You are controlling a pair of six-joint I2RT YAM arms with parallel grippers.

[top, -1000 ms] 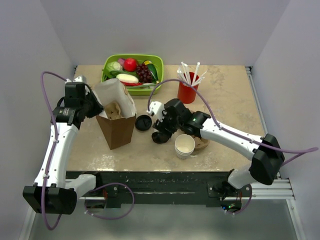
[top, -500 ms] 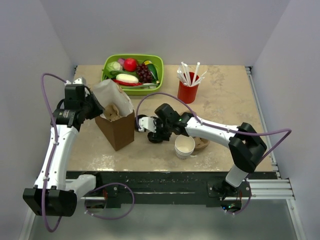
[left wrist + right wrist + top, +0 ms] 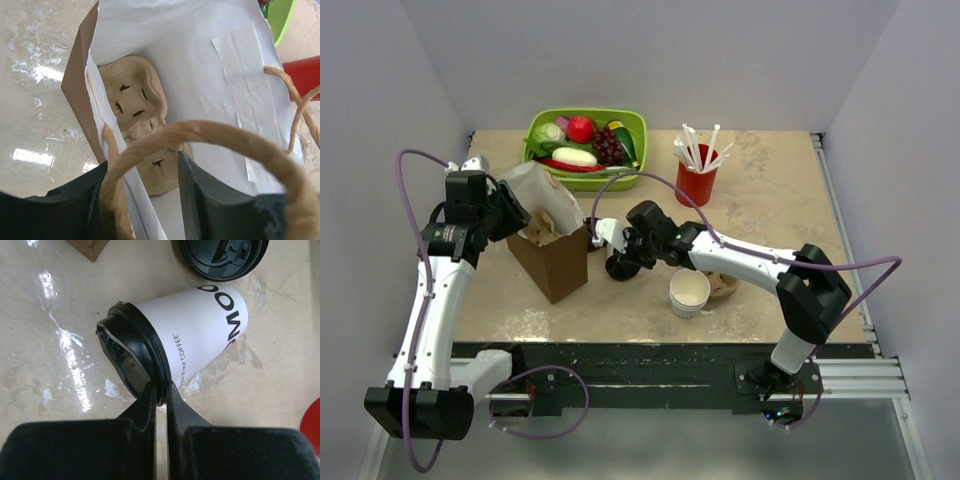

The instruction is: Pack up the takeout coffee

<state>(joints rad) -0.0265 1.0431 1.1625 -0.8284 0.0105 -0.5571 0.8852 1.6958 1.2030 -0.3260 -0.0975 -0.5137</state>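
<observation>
Bright even light, white glare patches on tabletop point(image 3: 70, 355), soft shadows

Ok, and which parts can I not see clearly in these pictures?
- Top view: takeout coffee almost hidden under the right gripper.
- Right wrist: loose lid cut off by the top edge; takeout coffee's big print curves out of sight.
- Left wrist: carrier near part hidden behind the bag handle and left gripper.

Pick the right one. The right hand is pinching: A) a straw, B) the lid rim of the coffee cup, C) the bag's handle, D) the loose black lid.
B: the right hand is shut on the black lid rim of the takeout coffee.
</observation>
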